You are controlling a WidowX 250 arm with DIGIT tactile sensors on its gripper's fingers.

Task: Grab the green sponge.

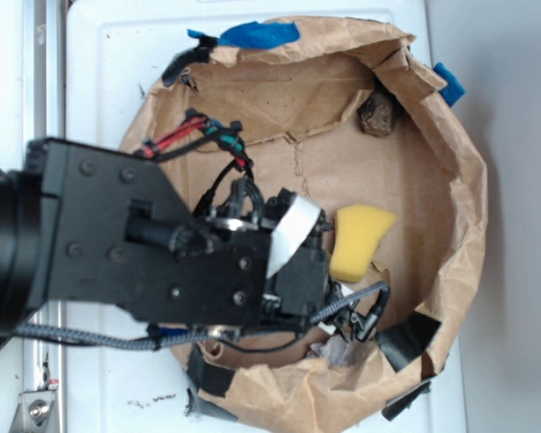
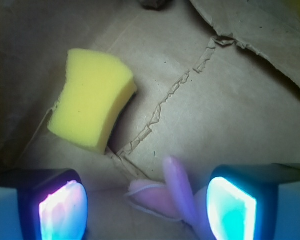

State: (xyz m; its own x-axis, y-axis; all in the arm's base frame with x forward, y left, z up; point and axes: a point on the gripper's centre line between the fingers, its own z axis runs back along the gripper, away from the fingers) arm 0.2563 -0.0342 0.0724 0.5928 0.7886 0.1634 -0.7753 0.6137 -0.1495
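The green sponge is in fact a yellow foam block lying on the brown paper floor just right of my arm. In the wrist view the sponge lies up and to the left, ahead of my gripper and apart from it. The jaws stand wide open, with lit pads at both lower corners. Between them lies part of a pink plush toy, touching neither pad as far as I can see.
A ring of crumpled brown paper walls in the work area. A dark brown lump sits at the back right. Black tape and blue tape patch the rim. A grey-white scrap lies under the arm.
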